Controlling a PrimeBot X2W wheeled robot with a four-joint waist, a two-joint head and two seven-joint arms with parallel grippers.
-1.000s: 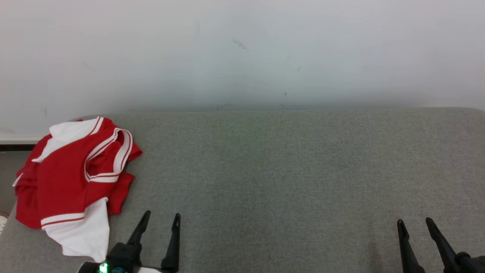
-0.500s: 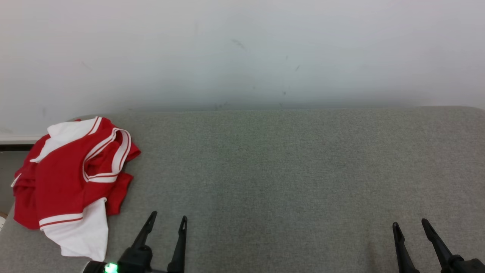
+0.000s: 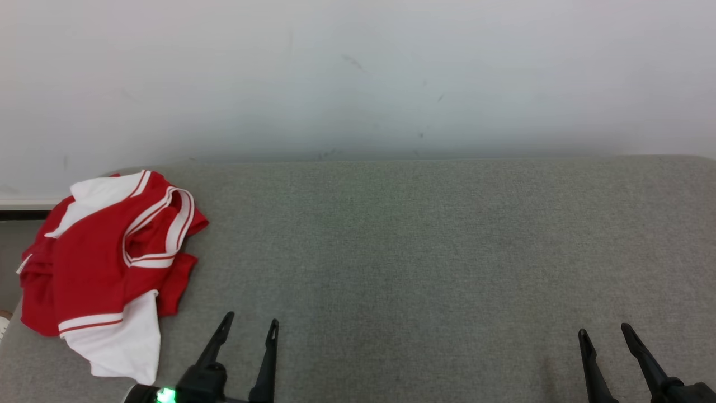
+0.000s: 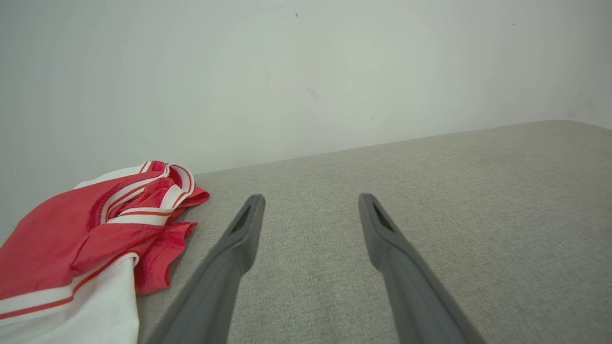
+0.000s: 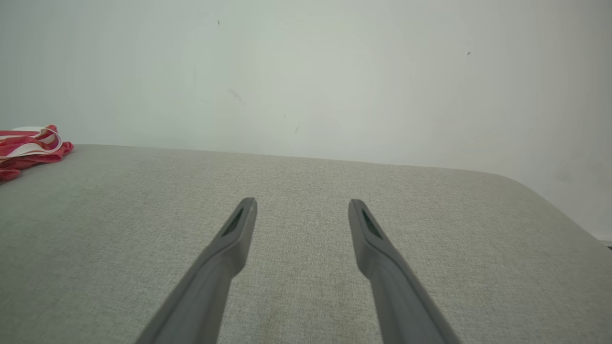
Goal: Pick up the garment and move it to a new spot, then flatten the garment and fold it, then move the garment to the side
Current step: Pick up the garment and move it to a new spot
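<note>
Currently the red-and-white garment is lying at frame left on the grey counter below a white wall; left pincer and right pincer are hovering spread.

Site: I read this as a plain test room or lab, though I can't be sure | Evidence: a grey fabric-covered work surface with rounded corners set against a plain white wall | Detail: small dark scuff marks on that wall, a pale ledge at far left
</note>
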